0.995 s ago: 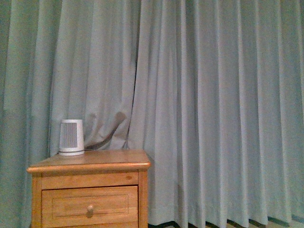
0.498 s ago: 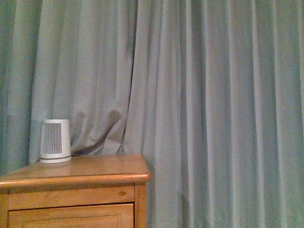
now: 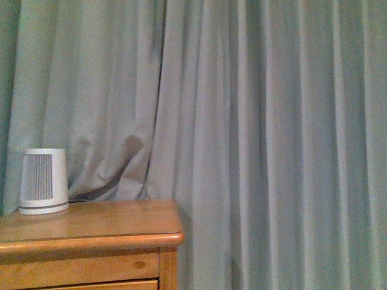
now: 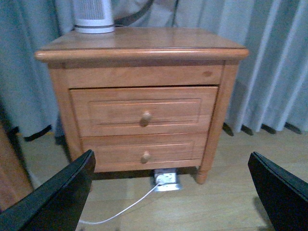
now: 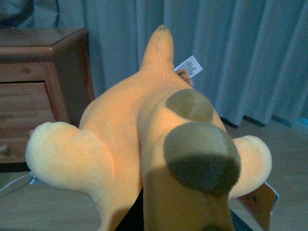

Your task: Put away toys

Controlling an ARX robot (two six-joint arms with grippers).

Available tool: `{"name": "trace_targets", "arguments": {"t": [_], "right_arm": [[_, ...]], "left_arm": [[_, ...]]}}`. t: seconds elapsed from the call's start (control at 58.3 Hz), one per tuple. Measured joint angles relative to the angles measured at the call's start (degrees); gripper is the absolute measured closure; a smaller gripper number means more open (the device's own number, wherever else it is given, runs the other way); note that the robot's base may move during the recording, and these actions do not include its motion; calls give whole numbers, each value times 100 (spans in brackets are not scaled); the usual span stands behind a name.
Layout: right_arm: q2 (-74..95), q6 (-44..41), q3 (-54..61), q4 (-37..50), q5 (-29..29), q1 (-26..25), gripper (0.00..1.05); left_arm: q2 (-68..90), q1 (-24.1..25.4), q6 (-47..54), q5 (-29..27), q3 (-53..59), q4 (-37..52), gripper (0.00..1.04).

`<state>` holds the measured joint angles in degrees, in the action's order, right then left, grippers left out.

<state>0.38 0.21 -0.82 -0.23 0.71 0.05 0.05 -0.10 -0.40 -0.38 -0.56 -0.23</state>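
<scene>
grips the orange plush toy (image 5: 144,120) in the right pincer (jaws hidden beneath, so judged from it hanging clear of the floor (image 5: 288,144)), long axis pointing away toward the curtain (image 5: 240,57). faces the nightstand (image 4: 144,48), drawers (image 4: 115,110) shut, with left pincer (image 4: 171,161) spread, empty, nearer.

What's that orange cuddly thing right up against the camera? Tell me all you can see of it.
A soft orange-yellow plush toy of fuzzy fabric, filling most of the right wrist view. Two rounded stubby limbs stick out sideways, a tapered part points toward the curtain, and two round olive-brown patches mark the nearer bulge. A white printed tag sits by the tapered part. It is raised above the wooden floor, near the nightstand; whatever holds it is hidden.
</scene>
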Motion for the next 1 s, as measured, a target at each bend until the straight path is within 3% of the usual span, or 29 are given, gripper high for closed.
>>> {"name": "trace_targets", "arguments": {"t": [0.995], "right_arm": [[-2, 0, 0, 0, -72, -2, 98]], "left_arm": [[2, -2, 2, 42, -2, 0, 6]]}}
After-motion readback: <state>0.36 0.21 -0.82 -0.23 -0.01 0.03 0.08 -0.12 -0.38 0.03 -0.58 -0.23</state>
